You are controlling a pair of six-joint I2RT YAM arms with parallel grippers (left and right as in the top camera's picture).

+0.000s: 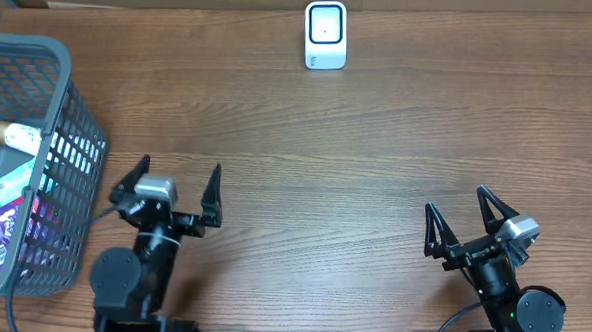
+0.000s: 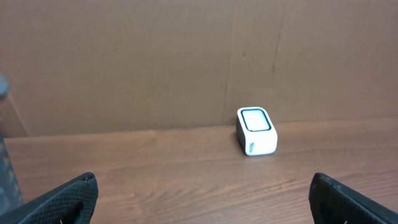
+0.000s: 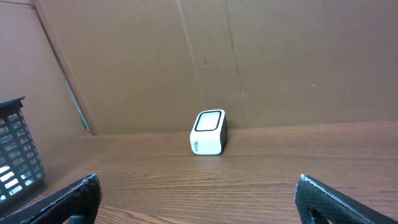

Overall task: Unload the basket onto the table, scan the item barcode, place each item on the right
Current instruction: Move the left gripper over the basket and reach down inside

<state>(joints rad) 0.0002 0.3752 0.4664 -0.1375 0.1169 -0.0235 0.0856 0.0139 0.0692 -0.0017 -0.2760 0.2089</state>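
A small white barcode scanner [image 1: 325, 34] with a dark-framed window stands at the far edge of the wooden table; both wrist views show the scanner [image 2: 255, 130] [image 3: 209, 132] straight ahead. Packaged items [image 1: 6, 198] lie in a grey mesh basket [image 1: 71, 86] at the left; no single item's barcode shows. My left gripper [image 1: 175, 187] stands open and empty near the front left, right of the basket. The right gripper [image 1: 464, 221] is open and empty at the front right. Each wrist view shows only bare wood between the fingertips [image 2: 74, 198] [image 3: 323, 200].
A brown cardboard wall [image 3: 186, 56] rises behind the table's far edge, just past the scanner. The basket's dark mesh corner [image 3: 15, 149] shows at the left of the right wrist view. A cable [image 1: 10, 289] runs by the basket's front.
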